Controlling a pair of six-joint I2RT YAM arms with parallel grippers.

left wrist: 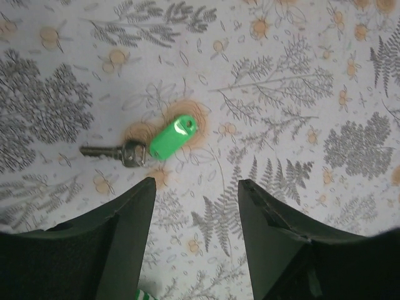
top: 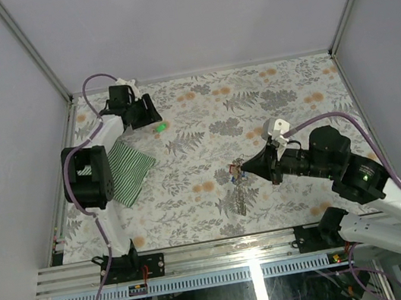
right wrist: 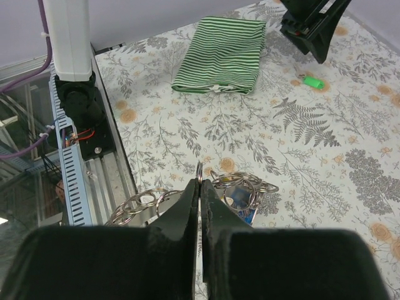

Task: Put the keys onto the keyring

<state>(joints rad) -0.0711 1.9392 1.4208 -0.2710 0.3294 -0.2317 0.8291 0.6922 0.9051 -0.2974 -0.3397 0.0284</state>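
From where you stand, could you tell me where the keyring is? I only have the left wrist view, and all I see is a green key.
Observer: The keyring is over on the right side, with the right claw shut on one of its thin rings.
Operator: Thank you. Are any keys on it already?
Observer: One blue-headed key shows among the rings. I cannot make out any others.
Operator: Is anything else lying near my key?
Observer: Yes, a striped cloth lies flat, to the left of the green key and nearer the robot.
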